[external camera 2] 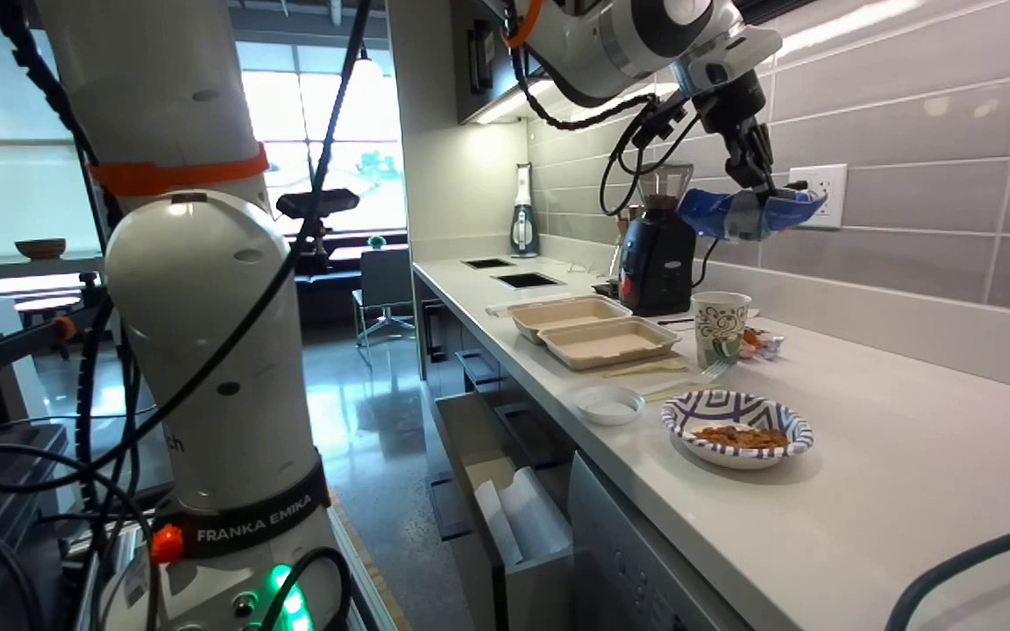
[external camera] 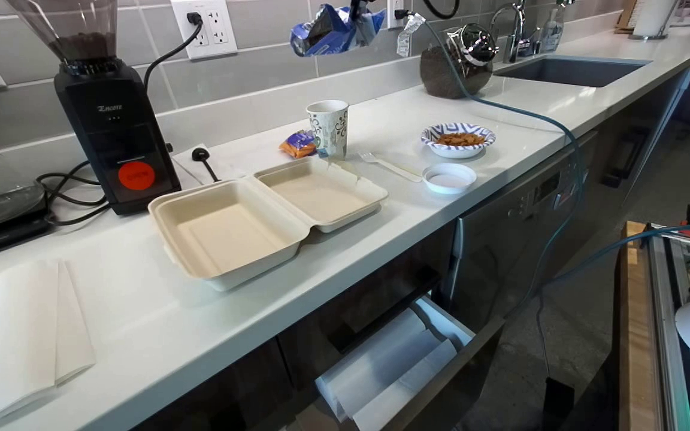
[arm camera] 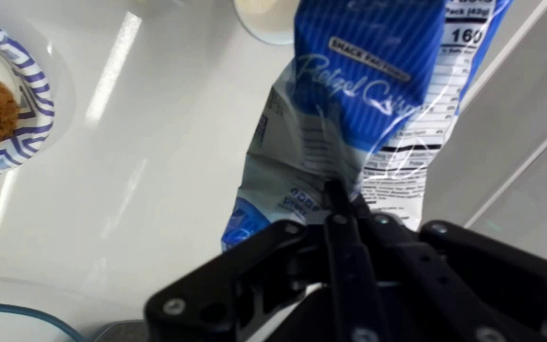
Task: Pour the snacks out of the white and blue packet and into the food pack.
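Note:
The shiny blue and white packet [external camera: 324, 39] hangs in the air near the tiled wall, well above the counter. It also shows in another exterior view [external camera 2: 711, 210] and in the wrist view [arm camera: 373, 76]. My gripper [arm camera: 344, 194] is shut on the packet, pinching its crinkled middle; it also shows in an exterior view [external camera 2: 764, 184]. The beige food pack [external camera: 231, 230] lies open on the counter, both halves facing up, and also shows in an exterior view [external camera 2: 597, 346]. Both halves look bare. The inside of the packet is hidden, so I cannot see snacks in it.
A patterned cup [external camera: 330, 129] and an orange-purple wrapper [external camera: 298, 145] stand behind the food pack. A blue-patterned bowl [external camera 2: 737, 460] holds brown pieces. A small white dish [external camera: 450, 187] and fork [external camera: 393, 167] lie nearby. A coffee grinder [external camera: 114, 131] and open drawer [external camera: 447, 395] are close.

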`<state>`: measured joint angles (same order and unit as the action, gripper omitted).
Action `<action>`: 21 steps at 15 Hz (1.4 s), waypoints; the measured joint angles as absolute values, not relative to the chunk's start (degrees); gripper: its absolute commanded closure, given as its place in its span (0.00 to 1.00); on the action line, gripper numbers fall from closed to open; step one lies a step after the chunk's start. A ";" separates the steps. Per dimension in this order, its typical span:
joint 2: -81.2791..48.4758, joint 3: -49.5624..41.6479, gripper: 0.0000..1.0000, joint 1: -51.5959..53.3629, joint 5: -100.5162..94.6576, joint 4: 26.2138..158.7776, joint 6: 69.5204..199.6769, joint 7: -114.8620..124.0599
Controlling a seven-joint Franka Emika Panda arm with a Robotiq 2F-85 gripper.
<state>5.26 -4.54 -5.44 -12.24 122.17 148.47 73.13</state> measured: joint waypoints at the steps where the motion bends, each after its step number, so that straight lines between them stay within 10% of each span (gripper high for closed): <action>1: 5.39 -3.78 1.00 -5.37 -12.35 123.16 150.71 72.78; 21: 6.20 1.65 1.00 -4.13 -27.76 127.58 158.15 70.29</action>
